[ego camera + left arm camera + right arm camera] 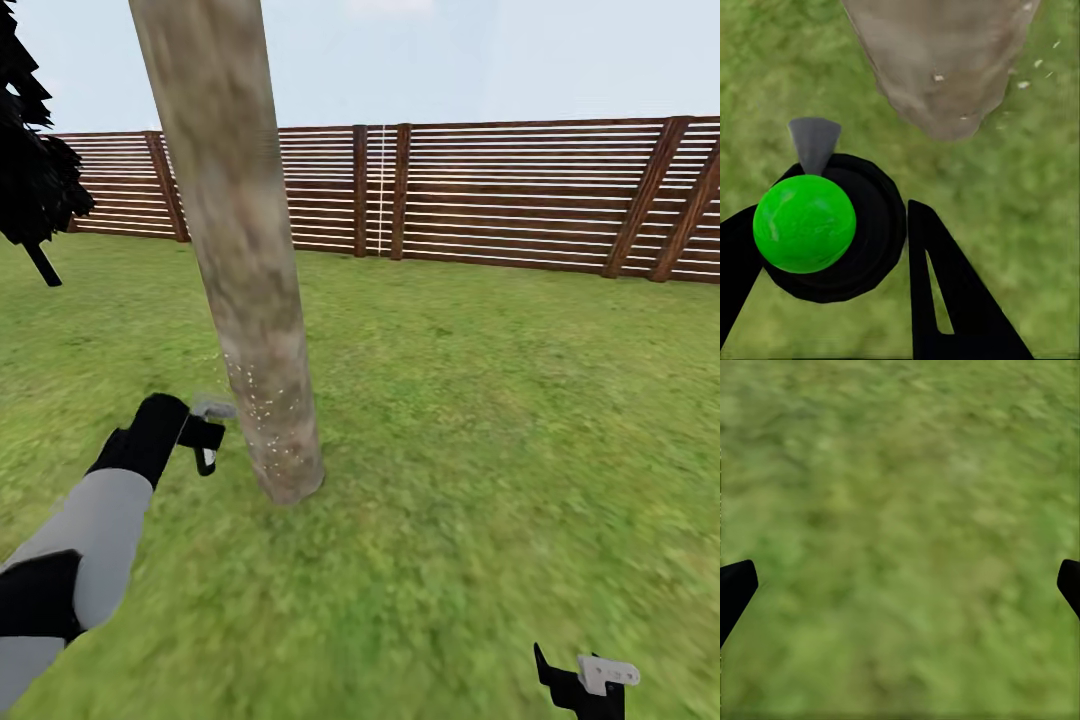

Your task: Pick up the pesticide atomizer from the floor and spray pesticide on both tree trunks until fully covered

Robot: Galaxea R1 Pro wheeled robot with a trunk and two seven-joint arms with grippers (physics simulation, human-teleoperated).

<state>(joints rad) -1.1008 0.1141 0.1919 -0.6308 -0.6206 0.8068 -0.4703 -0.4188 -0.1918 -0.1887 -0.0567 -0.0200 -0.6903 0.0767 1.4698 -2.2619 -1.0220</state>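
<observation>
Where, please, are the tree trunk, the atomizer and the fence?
tree trunk (245,290): head view, mid-shaft bark.
atomizer (805,223): left wrist view, green rounded top.
fence (520,190): head view, horizontal slats.

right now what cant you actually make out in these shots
- Top of the tree trunk: cut off by the head view's upper edge, so none of its foliage shows.
- Far side of the trunk: hidden by the trunk itself, spray cover there unknown.
- Sprayer: its body is hidden under its green ball top in the left wrist view; in the head view it is too small.
- Right gripper: cut by the head view's bottom edge.
</observation>
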